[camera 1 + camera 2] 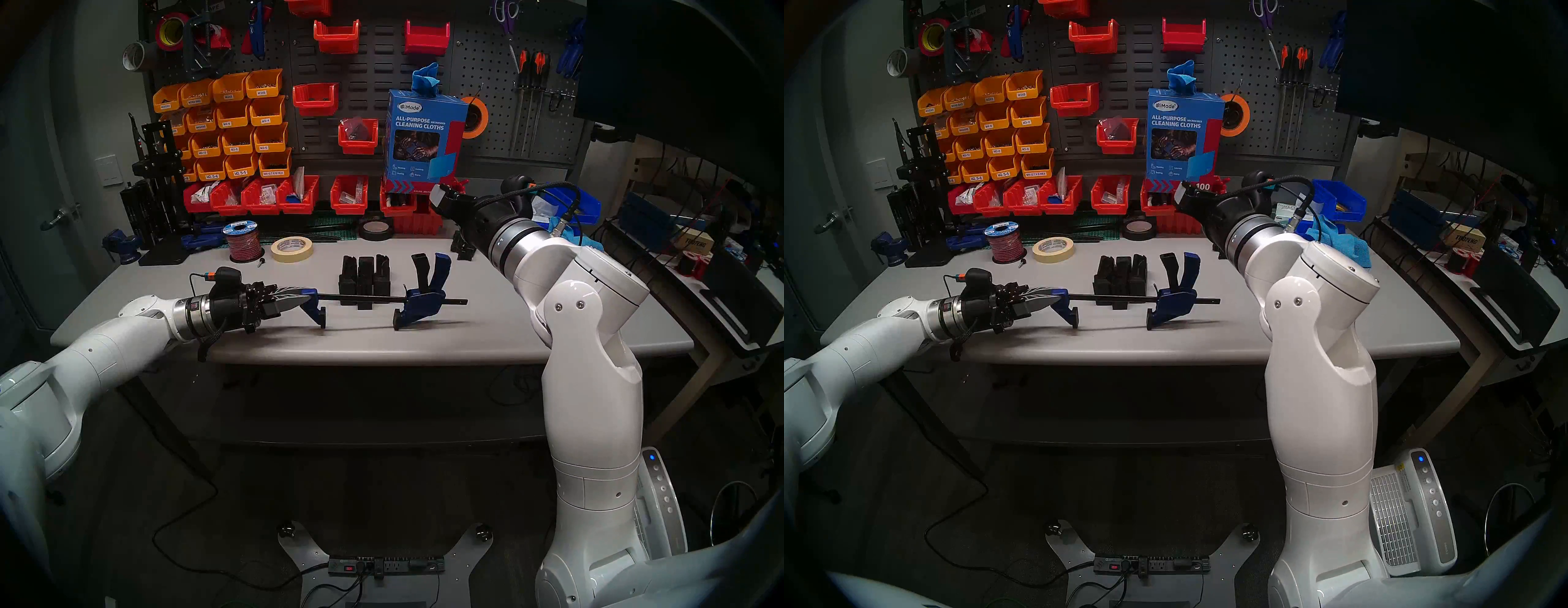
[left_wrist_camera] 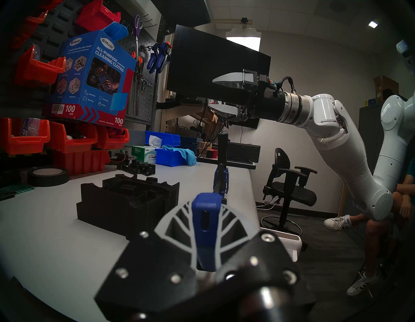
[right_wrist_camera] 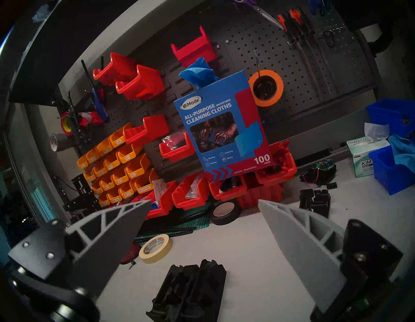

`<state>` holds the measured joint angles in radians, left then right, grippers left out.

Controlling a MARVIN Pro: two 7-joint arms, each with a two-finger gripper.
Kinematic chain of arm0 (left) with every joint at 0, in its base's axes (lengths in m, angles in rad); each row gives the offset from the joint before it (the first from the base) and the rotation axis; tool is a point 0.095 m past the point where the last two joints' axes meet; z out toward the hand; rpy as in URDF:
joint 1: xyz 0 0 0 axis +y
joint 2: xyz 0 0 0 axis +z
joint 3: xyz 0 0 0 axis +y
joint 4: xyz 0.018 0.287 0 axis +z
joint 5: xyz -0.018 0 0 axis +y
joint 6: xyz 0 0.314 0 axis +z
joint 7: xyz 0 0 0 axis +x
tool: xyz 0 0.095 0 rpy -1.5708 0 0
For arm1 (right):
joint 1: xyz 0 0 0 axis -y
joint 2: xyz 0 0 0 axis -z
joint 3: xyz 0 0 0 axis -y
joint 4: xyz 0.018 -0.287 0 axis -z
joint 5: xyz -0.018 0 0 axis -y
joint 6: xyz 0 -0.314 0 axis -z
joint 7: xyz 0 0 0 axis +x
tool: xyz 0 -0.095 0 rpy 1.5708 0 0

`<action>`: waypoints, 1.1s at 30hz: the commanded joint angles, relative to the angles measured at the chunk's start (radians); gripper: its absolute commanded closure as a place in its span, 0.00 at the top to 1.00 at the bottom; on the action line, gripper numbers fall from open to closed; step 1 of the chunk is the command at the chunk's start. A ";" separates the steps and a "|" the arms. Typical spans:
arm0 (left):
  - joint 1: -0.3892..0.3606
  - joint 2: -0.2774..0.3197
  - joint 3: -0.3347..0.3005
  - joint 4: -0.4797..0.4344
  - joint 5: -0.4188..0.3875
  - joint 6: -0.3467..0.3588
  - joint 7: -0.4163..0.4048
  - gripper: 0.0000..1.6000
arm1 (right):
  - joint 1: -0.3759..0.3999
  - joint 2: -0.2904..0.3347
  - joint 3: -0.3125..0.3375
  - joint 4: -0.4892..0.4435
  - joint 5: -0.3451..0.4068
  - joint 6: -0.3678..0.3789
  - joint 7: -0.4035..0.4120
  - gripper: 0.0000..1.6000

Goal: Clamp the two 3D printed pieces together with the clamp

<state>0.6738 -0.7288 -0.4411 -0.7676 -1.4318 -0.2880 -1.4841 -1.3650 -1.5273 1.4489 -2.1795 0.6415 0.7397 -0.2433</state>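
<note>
The clamp [image 1: 418, 303] lies crosswise at mid-table with its thin black bar [image 1: 373, 299] level, both padded jaws pointing down and its trigger handle sticking up. My left gripper [image 1: 306, 297] is shut on the clamp's blue left end [image 2: 205, 215]. The two 3D printed pieces [image 1: 365, 276] stand side by side on the table just behind the bar, between the two jaws; they also show as the black pieces [image 3: 190, 292]. My right gripper [image 1: 441, 199] hangs open and empty above the table's back right, well above the pieces.
A masking tape roll [image 1: 292, 249], a red wire spool [image 1: 244, 244] and a black tape roll [image 1: 375, 229] sit behind the pieces. A heap of small black parts [image 1: 462, 248] lies under the right wrist. Red bins and a cleaning-cloth box [image 1: 424, 131] line the back. A seated person [image 2: 399, 202] is at the right.
</note>
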 commanded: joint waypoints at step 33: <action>-0.021 0.001 0.003 0.003 -0.020 -0.001 0.001 0.00 | -0.128 0.134 -0.164 -0.104 -0.138 -0.050 0.042 1.00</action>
<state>0.6714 -0.7282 -0.4348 -0.7672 -1.4365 -0.2892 -1.4841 -1.4923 -1.4391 1.3015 -2.2689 0.5324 0.7107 -0.2254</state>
